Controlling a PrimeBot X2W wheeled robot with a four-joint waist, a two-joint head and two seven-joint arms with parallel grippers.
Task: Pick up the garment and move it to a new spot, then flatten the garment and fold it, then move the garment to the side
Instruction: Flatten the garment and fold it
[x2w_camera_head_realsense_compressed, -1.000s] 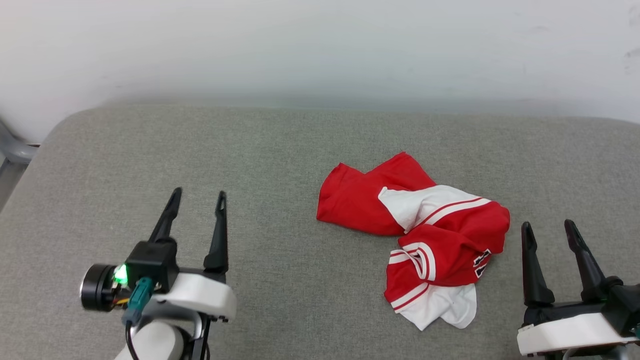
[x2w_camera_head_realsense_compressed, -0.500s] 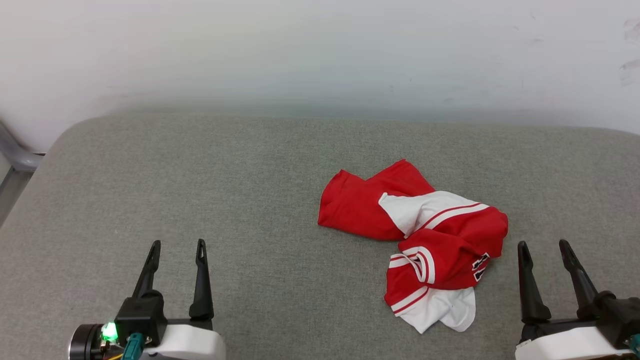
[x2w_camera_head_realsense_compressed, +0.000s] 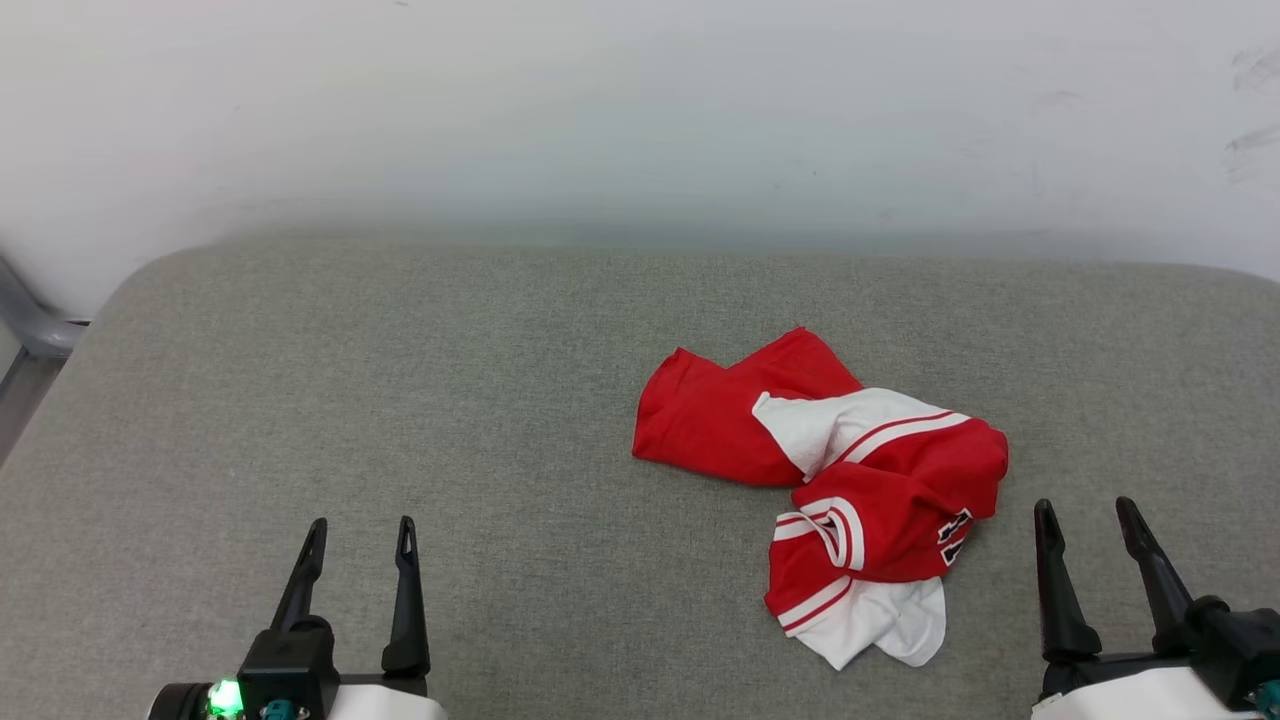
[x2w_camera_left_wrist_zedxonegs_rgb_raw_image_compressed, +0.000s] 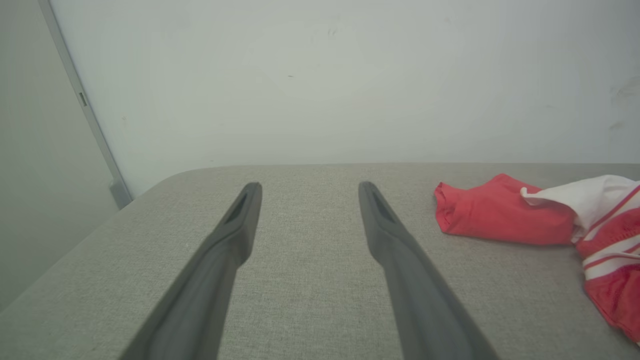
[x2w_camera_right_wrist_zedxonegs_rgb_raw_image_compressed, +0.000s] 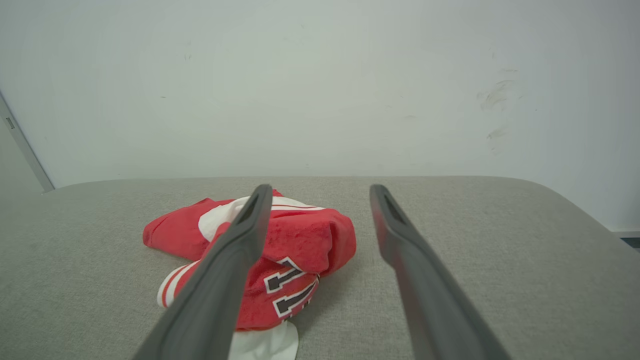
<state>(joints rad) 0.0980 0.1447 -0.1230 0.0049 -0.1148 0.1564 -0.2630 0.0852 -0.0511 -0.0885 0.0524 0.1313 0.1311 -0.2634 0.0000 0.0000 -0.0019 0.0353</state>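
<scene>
The garment (x2w_camera_head_realsense_compressed: 850, 480) is a red jersey T-shirt with white sleeves and striped trim, lying crumpled on the grey cushion right of centre. In the right wrist view the garment (x2w_camera_right_wrist_zedxonegs_rgb_raw_image_compressed: 295, 240) shows black white-outlined lettering, partly behind my left-hand finger. From the left wrist the garment (x2w_camera_left_wrist_zedxonegs_rgb_raw_image_compressed: 505, 212) lies off to the right. My left gripper (x2w_camera_head_realsense_compressed: 362, 535) stands open at the lower left, far from the cloth. My right gripper (x2w_camera_head_realsense_compressed: 1088, 515) is open at the lower right, just beside the garment's right edge and apart from it.
The grey cushion (x2w_camera_head_realsense_compressed: 400, 400) spans the whole scene, with a rounded back edge against a white wall (x2w_camera_head_realsense_compressed: 640, 110). A grey metal frame (x2w_camera_head_realsense_compressed: 30, 325) stands at the far left beyond the cushion's corner.
Both arms have drawn back toward the bottom edge, the left one much further. The picture has shifted slightly downward with the camera. The garment lies as before.
</scene>
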